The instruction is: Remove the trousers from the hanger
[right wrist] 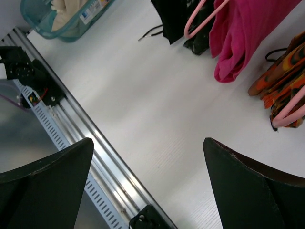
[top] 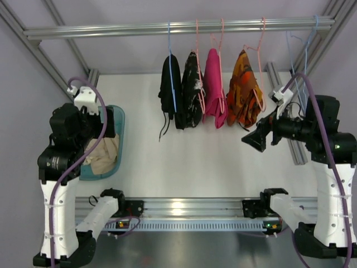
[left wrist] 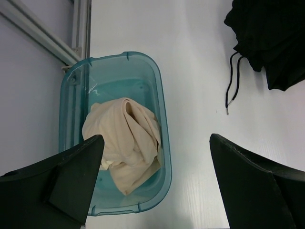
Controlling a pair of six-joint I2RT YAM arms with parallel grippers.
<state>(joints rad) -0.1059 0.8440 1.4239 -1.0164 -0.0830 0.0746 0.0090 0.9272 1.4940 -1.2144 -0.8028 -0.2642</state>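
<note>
The beige trousers (top: pixel 104 156) lie crumpled in a teal plastic bin (top: pixel 119 131) at the table's left; the left wrist view shows them (left wrist: pixel 125 138) loose inside the bin (left wrist: pixel 161 95). An empty light-blue wire hanger (top: pixel 305 53) hangs at the right end of the rail. My left gripper (left wrist: pixel 156 143) is open and empty, held above the bin's right side. My right gripper (top: pixel 254 139) is open and empty, above the table to the right of the hung clothes, and in its own view (right wrist: pixel 147 143) shows bare table and the metal rail of the near edge between its fingers.
On the rail (top: pixel 178 26) hang a black garment on a blue hanger (top: pixel 169 84), a dark patterned one (top: pixel 191 92), a pink one (top: pixel 213 89) and an orange patterned one (top: pixel 244 89). Aluminium frame posts stand at both sides, and a rail runs along the near edge (right wrist: pixel 71 129).
</note>
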